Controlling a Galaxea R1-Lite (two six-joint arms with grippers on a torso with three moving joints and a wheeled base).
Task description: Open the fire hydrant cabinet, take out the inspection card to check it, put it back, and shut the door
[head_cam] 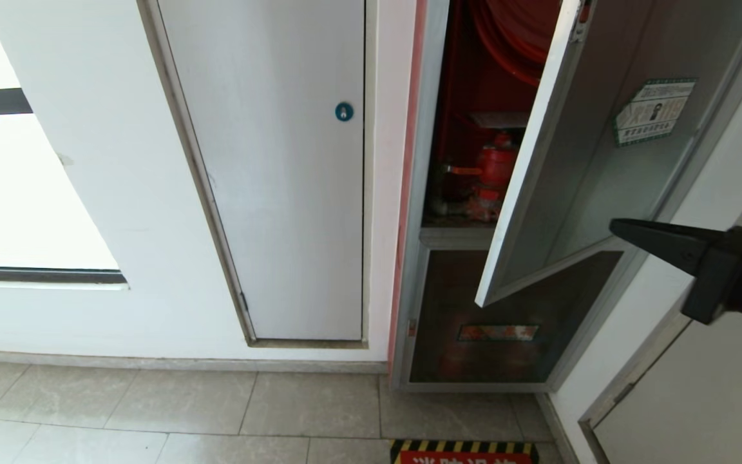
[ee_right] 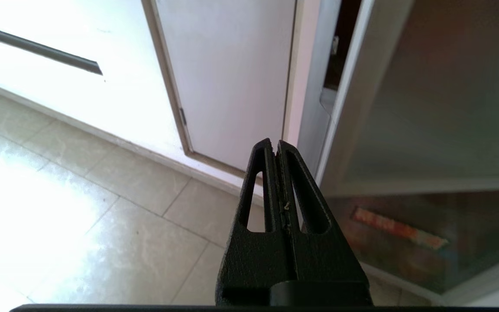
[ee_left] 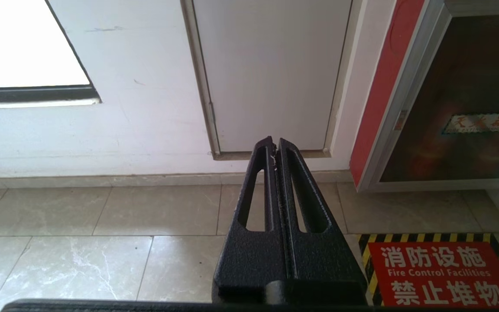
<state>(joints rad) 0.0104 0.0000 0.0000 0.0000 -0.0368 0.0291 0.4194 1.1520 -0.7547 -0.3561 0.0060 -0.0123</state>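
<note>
The right end effector [head_cam: 616, 225], fingers pressed together and empty, enters the head view at 3 o'clock, its tip near the lower corner of the door [head_cam: 593, 161], which hangs ajar on the fire hydrant cabinet [head_cam: 426, 238]. The left end effector [ee_left: 274, 145], likewise closed, points at the floor [ee_left: 102, 260].

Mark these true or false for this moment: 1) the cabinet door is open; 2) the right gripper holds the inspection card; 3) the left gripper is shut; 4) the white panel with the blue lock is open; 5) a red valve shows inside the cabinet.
1) True. The door stands swung out from the cabinet.
2) False. The right gripper is shut and empty, near the door's lower corner; no card shows in its fingers.
3) True. The left gripper has its fingers pressed together, pointing toward the floor and wall.
4) False. The white panel sits closed in its frame.
5) True. The red valve is visible behind the open door.
</note>
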